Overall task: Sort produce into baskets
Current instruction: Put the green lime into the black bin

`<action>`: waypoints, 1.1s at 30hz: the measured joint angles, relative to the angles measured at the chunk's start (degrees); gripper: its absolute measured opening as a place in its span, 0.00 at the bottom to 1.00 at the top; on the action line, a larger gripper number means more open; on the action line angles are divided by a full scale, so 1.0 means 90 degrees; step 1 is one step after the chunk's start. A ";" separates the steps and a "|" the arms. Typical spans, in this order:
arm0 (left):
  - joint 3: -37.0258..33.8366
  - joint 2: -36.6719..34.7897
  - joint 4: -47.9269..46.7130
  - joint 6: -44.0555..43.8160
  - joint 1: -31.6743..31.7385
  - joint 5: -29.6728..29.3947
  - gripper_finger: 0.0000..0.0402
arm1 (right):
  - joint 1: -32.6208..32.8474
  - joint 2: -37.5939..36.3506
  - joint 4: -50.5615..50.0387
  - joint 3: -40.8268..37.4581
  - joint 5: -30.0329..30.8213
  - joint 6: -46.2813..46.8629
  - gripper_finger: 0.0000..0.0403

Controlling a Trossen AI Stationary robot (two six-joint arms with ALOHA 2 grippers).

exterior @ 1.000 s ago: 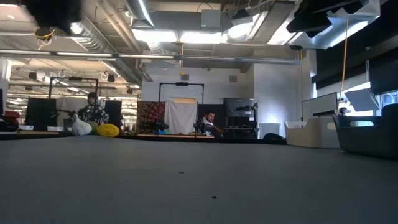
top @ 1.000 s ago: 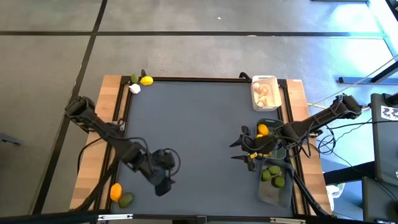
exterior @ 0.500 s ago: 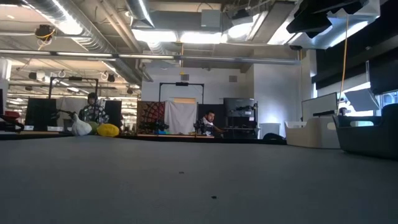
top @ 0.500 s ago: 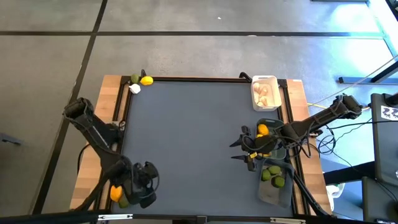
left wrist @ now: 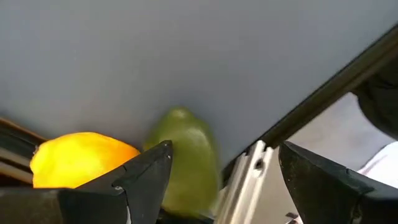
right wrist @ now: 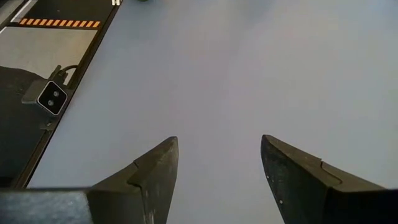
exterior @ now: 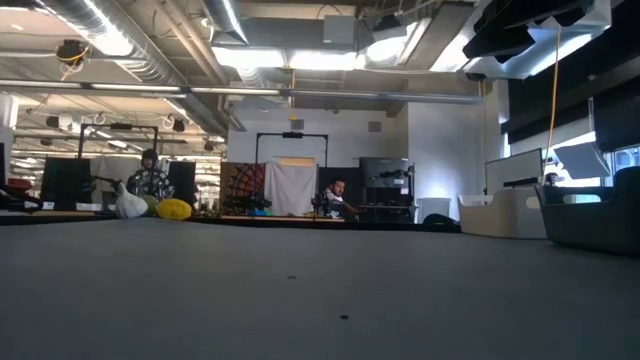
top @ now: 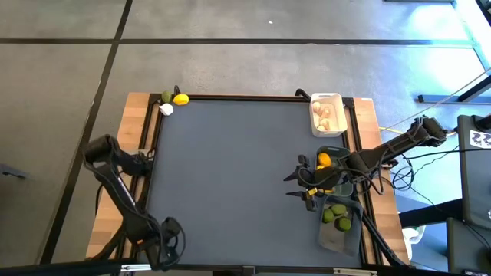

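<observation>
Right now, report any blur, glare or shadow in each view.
Left wrist view: the dull green lime-like fruit and yellow-orange lemon-like fruit are soft with blur. Low view: bright ceiling lights glare, the dark table mat lies dim. High view: bluish glare at the upper right corner. Right wrist view: even light.

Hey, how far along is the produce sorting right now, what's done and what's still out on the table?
Done: garlic bulbs in the white basket, lemons in the dark basket, limes in the translucent basket.
In hand: nothing; the open left gripper is at a lime beside a lemon; the open right gripper waits by the baskets.
Left: that pair and three pieces at the far left corner.
</observation>
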 joint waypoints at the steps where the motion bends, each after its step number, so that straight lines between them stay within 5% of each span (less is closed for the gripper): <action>1: 0.0000 0.0067 0.0001 -0.0019 -0.0026 0.0031 0.72 | 0.0000 0.0000 0.0000 0.0000 0.0000 -0.0001 0.56; 33: -0.0100 0.0376 -0.0190 0.0315 0.0435 0.1572 0.72 | 0.0000 0.0000 -0.0196 0.0000 0.0229 0.0166 0.56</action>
